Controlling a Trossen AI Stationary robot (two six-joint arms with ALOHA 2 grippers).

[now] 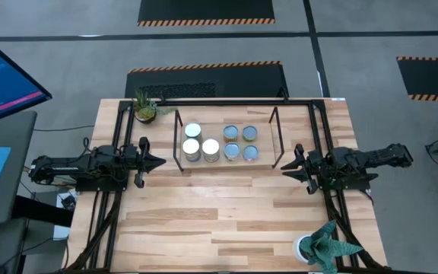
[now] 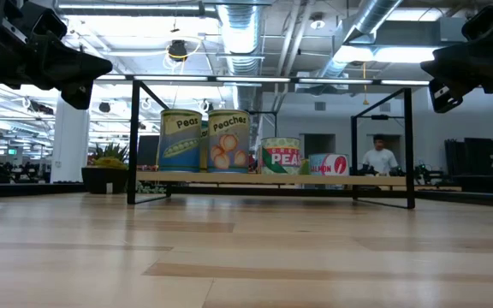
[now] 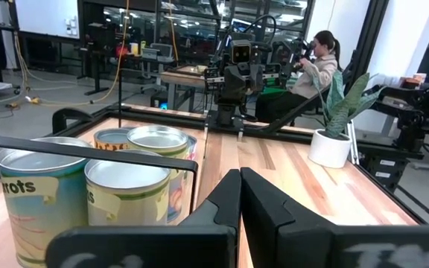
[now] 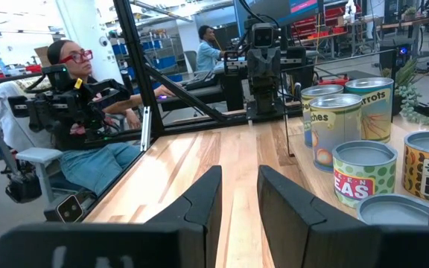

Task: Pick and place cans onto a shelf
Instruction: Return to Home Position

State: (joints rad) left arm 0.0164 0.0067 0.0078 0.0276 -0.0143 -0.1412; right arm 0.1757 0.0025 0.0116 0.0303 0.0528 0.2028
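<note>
Closest to the left wrist lens, the left jaws sit closed to a sliver, holding nothing. The left arm [image 1: 97, 164] is held raised at the counter's [image 1: 219, 217] left edge, tip near the shelf [image 1: 211, 122]. All seven cans [image 1: 211, 148] stand on the shelf board, three left, four right; none on the counter. At the right edge the right arm [image 1: 348, 164] mirrors it, right jaws slightly parted, empty.

Step looks like parking both arms; placing seems done. Next move needs no grasp, only keeping clear of the shelf rods.

Low view: arms cut off at the top corners, rear cans hidden behind front ones. Wrist views crop several cans; some labels read only partly.
</note>
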